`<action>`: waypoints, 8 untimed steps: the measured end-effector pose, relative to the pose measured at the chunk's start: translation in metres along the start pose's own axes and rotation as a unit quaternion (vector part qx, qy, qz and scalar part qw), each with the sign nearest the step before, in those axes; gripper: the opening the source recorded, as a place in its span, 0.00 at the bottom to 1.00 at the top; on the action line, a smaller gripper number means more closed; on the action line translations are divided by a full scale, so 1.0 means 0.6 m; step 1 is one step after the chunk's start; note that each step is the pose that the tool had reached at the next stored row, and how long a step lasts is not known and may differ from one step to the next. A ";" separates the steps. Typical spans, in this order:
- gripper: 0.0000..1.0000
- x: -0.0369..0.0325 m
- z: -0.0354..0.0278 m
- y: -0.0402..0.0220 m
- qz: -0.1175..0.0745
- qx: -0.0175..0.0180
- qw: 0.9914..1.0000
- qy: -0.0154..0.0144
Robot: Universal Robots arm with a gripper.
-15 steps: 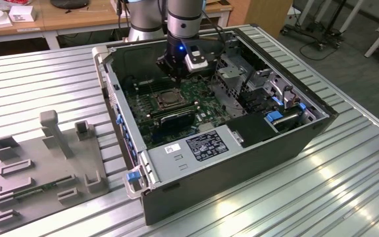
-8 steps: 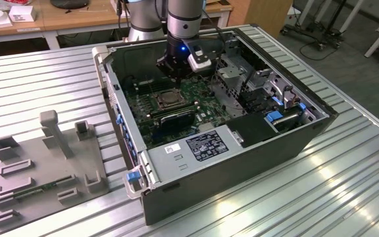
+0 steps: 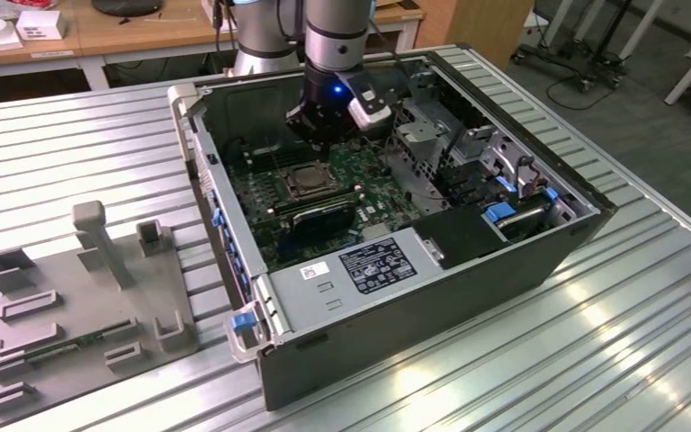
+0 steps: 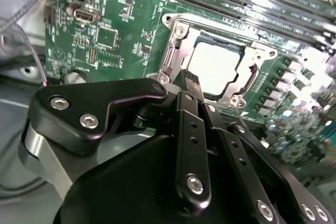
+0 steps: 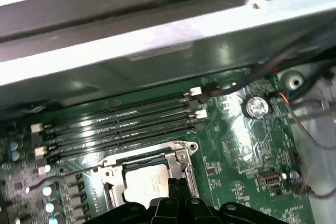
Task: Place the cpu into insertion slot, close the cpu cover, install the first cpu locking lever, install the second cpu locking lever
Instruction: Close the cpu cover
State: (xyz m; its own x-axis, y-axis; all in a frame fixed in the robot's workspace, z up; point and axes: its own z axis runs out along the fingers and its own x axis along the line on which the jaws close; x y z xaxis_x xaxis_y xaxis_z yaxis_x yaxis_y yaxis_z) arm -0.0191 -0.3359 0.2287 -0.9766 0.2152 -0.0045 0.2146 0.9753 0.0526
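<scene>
Item: gripper (image 5: 177,184), narrow. In both wrist views I see its two dark fingers pressed together with nothing between them. The tips stand at the edge of the insertion slot (image 4: 177,24); I cannot tell whether they touch it.

Item: cpu (image 4: 218,66), seated in the slot, pale metal face up.

Item: cpu cover (image 4: 252,74), lying flat around the cpu, whose face shows through the window. I cannot tell whether the locking levers are latched.

Item: green circuit board (image 4: 105,35), carrying the slot, with long black memory slots (image 5: 121,129) just beside it.

Item: computer case (image 3: 442,297), open, centre of the exterior view, on a slatted metal table (image 3: 82,144). The arm reaches down into its upper part, the gripper just above the socket.

Item: grey fixture block (image 3: 82,288), lower part of the exterior view's left, well apart from the case.
</scene>
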 end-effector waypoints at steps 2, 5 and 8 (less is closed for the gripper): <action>0.10 0.000 0.001 0.000 -0.019 0.000 1.000 0.001; 0.10 0.000 0.002 0.000 -0.045 0.000 0.999 0.002; 0.10 0.000 0.003 0.000 -0.072 0.000 0.997 0.004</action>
State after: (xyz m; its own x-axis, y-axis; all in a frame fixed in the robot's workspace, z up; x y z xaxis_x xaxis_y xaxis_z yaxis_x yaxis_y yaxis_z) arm -0.0191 -0.3359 0.2269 -0.9974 0.0719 -0.0046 0.0715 0.9960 0.0528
